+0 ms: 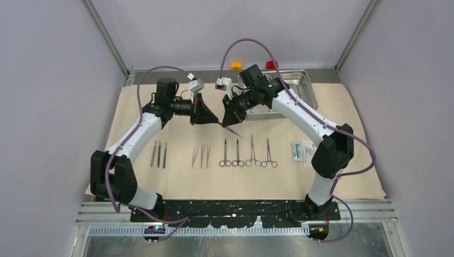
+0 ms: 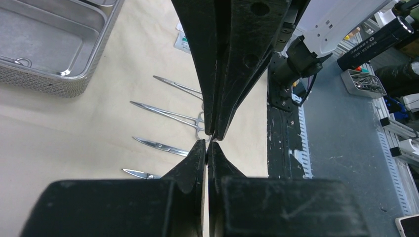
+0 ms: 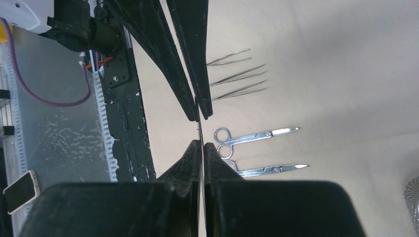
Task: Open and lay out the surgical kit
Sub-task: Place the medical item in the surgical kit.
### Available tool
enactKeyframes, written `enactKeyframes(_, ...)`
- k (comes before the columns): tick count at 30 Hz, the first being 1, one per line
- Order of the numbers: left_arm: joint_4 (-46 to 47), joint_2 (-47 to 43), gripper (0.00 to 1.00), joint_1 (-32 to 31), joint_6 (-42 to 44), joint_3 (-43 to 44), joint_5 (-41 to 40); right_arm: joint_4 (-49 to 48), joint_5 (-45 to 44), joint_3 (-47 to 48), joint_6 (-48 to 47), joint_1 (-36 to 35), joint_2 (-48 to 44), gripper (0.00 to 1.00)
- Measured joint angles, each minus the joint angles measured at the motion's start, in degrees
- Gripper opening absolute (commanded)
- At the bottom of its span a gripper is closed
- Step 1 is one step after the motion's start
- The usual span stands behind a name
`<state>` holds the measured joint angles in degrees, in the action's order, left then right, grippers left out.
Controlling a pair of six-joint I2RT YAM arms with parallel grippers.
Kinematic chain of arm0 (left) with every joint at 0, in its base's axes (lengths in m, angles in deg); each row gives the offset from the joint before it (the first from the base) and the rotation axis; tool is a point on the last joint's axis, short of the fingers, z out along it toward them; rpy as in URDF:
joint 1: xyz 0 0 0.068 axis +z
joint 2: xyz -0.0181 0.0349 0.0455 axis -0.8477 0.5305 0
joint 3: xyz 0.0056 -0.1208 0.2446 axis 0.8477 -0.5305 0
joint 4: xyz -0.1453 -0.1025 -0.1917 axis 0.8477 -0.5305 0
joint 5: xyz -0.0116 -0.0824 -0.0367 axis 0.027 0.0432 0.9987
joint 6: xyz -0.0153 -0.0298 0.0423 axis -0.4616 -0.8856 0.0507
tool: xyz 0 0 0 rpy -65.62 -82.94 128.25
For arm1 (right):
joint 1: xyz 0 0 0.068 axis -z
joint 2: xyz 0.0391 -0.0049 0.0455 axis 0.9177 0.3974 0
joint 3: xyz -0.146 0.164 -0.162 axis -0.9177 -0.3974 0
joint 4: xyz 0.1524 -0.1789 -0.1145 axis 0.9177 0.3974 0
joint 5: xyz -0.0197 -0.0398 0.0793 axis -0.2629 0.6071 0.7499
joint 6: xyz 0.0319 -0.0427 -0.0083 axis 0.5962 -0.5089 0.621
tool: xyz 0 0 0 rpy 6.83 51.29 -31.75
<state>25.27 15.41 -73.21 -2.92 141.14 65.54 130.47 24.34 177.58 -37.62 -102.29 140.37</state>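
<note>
Above the beige cloth (image 1: 176, 184), a slim, pointed, shiny steel instrument (image 1: 238, 134) is pinched by the closed left tool (image 1: 217, 123) and the closed right tool (image 1: 230, 124).

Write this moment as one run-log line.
left gripper: shut on slim steel instrument | right gripper: shut on it | above cloth
</note>
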Motion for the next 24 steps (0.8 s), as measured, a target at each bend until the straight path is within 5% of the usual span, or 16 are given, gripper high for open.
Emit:
enactKeyframes(6,-0.26,-0.37,0.0,0.0,1.51,-0.61,1.11,-1.11,-1.09,-1.64,0.52,-0.13,-0.92,0.41)
enactKeyframes(10,-0.85,-2.03,0.0,0.44,3.28,-0.87,1.77,-1.44,-2.47,-4.39,0.24,-0.13,-2.97,0.52)
enactKeyframes(18,-1.31,-4.48,0.0,1.14,4.72,-1.38,2.84,-1.53,-3.06,-8.66,-1.2,-0.13,-6.56,0.52)
enactKeyframes(24,-1.75,-4.59,0.0,1.14,4.9,-1.66,3.13,-0.72,-2.12,-9.55,-3.26,-0.13,-6.71,0.37)
